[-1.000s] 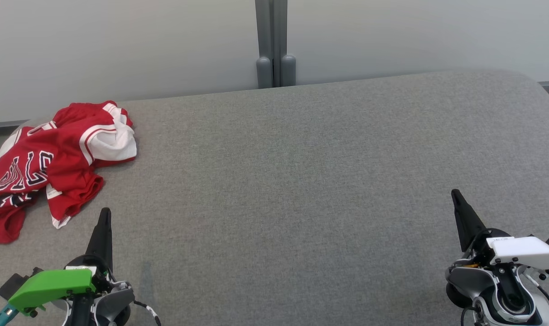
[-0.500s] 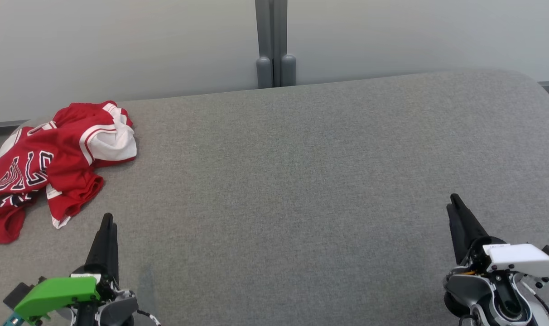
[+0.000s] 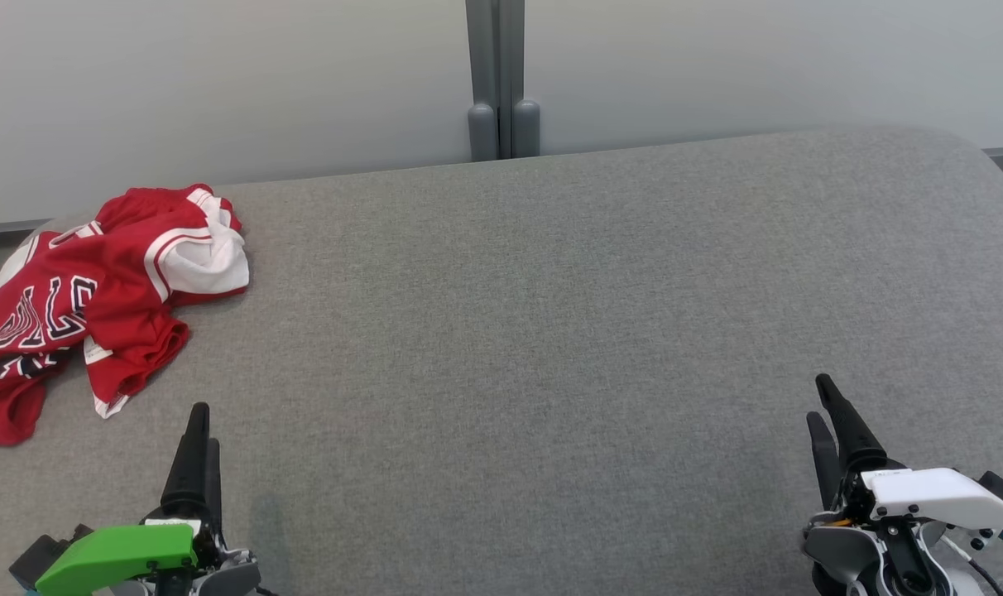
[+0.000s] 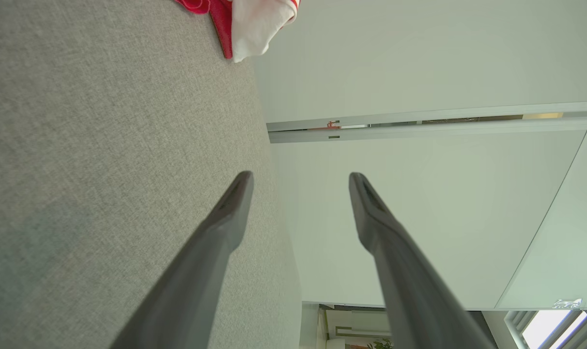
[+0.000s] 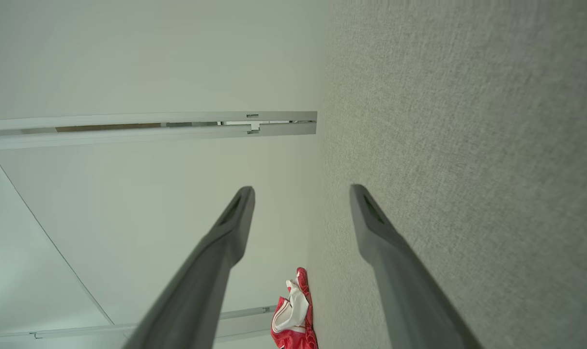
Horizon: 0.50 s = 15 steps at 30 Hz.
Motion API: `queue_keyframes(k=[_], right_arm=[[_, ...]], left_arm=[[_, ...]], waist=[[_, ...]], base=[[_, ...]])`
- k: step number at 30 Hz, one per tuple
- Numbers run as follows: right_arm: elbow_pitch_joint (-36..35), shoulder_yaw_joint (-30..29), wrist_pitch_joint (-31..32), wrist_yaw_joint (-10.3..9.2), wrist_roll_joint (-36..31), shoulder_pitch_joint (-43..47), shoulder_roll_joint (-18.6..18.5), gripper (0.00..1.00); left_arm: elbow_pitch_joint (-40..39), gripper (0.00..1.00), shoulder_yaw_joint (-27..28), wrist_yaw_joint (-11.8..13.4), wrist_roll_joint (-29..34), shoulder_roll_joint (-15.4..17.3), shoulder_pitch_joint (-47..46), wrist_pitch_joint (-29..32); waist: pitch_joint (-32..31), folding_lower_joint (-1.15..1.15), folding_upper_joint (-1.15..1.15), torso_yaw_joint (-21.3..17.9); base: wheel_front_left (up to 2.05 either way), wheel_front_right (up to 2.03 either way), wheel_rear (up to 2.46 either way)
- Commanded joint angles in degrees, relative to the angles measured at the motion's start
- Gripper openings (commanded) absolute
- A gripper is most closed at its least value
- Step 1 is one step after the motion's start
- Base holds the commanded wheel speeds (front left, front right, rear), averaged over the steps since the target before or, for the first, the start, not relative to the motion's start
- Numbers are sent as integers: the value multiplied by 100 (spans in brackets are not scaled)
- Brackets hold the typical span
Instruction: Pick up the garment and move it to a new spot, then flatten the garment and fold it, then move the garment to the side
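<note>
Since the crumpled red-and-white jersey garment (image 3: 96, 306) runs past the left edge of the head view, its full outline cannot be read, and its black-and-white lettering is creased beyond legibility. It lies bunched at the far left corner of the grey woven-fabric desk (image 3: 551, 331), which has rounded corners. Both arms are cut off at the bottom edge. The left pincer (image 3: 203, 430), under a green plastic cover (image 3: 112, 550), and the right pincer (image 3: 818, 399), under a white plastic cover (image 3: 932, 492), each have two long, dark, tapering fingers. From above these overlap, but the wrist views show both pairs spread apart with nothing between them, and neither touches the garment. Smooth pale wall panels (image 3: 220, 83) stand behind, split by a grey post (image 3: 501, 74).
</note>
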Motion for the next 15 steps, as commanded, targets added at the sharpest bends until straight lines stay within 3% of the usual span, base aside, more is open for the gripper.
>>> queue_keyframes(k=[1, 15], right_arm=[[-74, 9, -70, 2, -187, -91, -28, 100], [-561, 183, -414, 2, -2156, -41, -40, 100]], left_arm=[[-157, 100, -10, -7, 186, 23, -35, -73], [-745, 100, -250, 337, 1914, 35, 44, -417]], waist=[[1, 0, 0, -1], [28, 0, 0, -7]], base=[[0, 0, 0], [0, 0, 0]])
